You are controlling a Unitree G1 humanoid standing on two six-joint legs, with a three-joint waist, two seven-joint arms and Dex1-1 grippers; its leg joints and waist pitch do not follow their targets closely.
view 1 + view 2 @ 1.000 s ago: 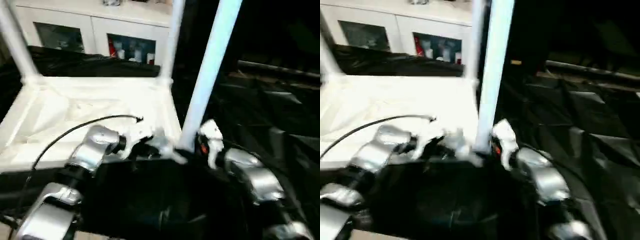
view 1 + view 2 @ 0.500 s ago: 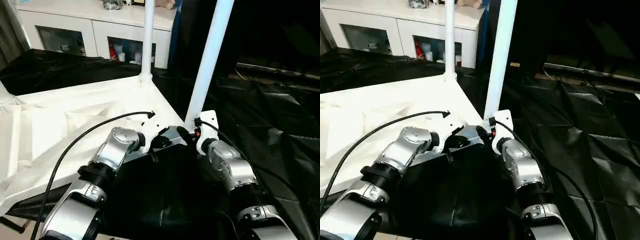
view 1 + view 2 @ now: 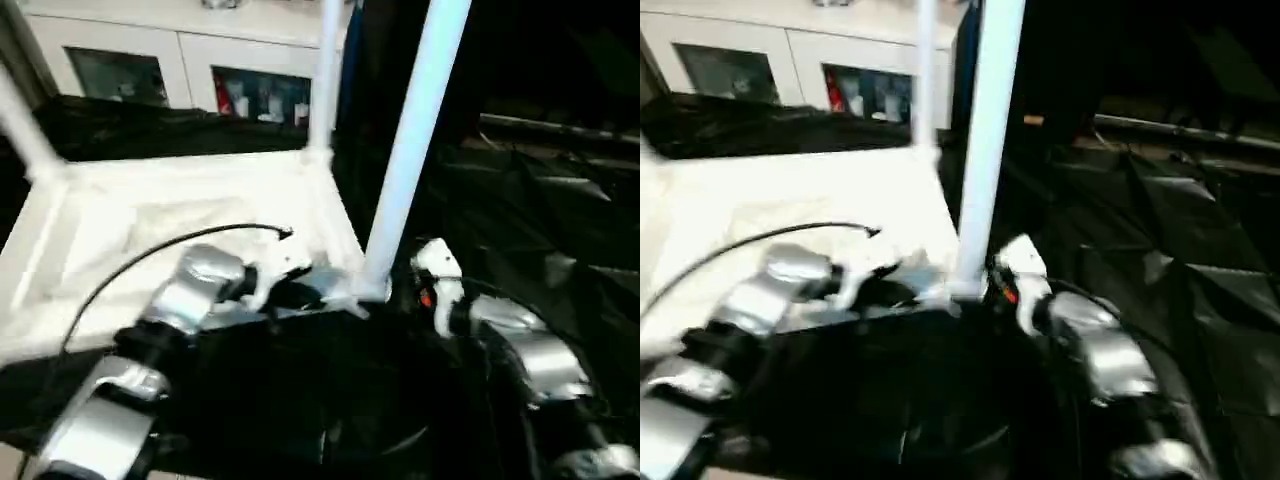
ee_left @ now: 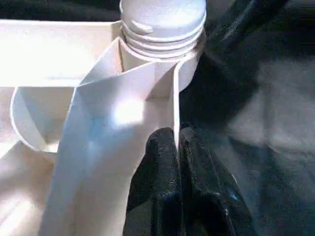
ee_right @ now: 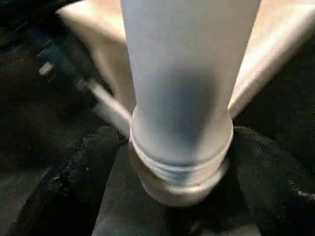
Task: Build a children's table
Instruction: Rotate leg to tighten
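Our tabletop [image 3: 190, 215] lies upside down on the black-draped work table [image 3: 560, 220], ribbed underside up, its long axis running left to right in front of us. Three legs stand in corner sockets: far left [image 3: 22, 125], far right [image 3: 325, 75] and the near right leg [image 3: 410, 150], all pointing upward, the last leaning slightly right. Our left gripper [image 4: 178, 147] pinches the thin rim wall beside that near right socket, jaws closed on it. Our right gripper [image 5: 179, 182] flanks the leg's base, fingers [image 5: 83, 167] spread to either side; whether they press it we cannot tell. We should brace the tabletop firmly and keep the leg straight in its socket while seating it.
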